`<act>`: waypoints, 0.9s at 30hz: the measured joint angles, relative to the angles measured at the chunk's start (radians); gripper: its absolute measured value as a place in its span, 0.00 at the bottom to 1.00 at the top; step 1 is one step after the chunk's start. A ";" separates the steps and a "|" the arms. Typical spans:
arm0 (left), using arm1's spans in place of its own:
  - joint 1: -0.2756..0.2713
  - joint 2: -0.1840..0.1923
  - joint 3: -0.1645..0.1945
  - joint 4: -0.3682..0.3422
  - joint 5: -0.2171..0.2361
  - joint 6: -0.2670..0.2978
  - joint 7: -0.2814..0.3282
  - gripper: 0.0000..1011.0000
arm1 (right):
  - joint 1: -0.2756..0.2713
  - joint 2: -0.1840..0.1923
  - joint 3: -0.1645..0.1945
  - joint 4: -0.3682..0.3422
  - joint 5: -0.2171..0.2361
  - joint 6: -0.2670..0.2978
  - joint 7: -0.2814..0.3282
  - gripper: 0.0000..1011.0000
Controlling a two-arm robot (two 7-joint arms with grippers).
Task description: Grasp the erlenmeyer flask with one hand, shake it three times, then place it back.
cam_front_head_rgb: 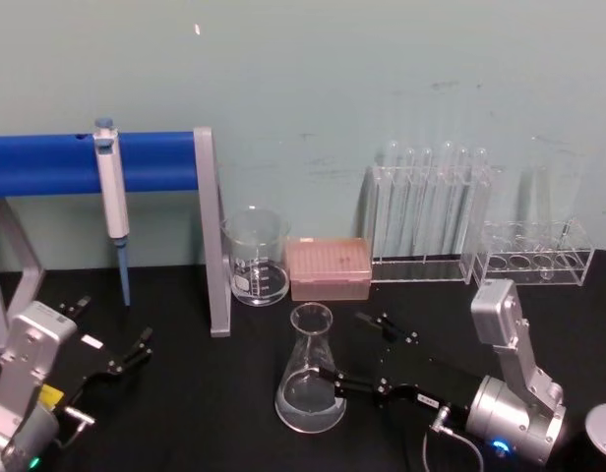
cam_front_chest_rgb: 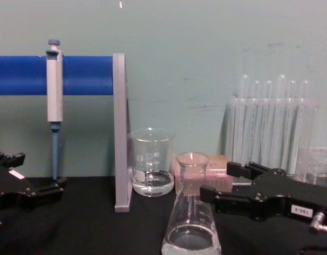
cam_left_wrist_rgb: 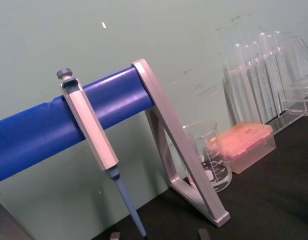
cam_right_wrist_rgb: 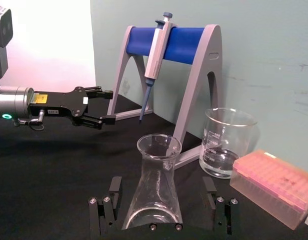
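- Flask (cam_front_head_rgb: 309, 379) upright, near beaker (cam_front_head_rgb: 256, 258), robot-side and slightly right of it.
- Right gripper (cam_front_head_rgb: 344, 348) right of beaker, fingers spread either side of flask, not clamped.
- Left gripper (cam_front_head_rgb: 111, 329) well left of beaker, fingers apart.

Head looks down, chest level; both share flask (cam_front_head_rgb: 305, 391).

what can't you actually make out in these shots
Base of the erlenmeyer flask: chest view, cut off by the bottom edge.
Its graduations: head view, too faint to read.
Whether the right gripper touches the glass: head view, its near finger overlaps the flask.
Most of the left gripper: left wrist view, cut off by the bottom edge.
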 joint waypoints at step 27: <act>0.000 0.000 0.000 0.000 0.000 0.000 0.000 0.99 | 0.080 -0.066 -0.026 0.110 -0.030 -0.031 0.008 0.99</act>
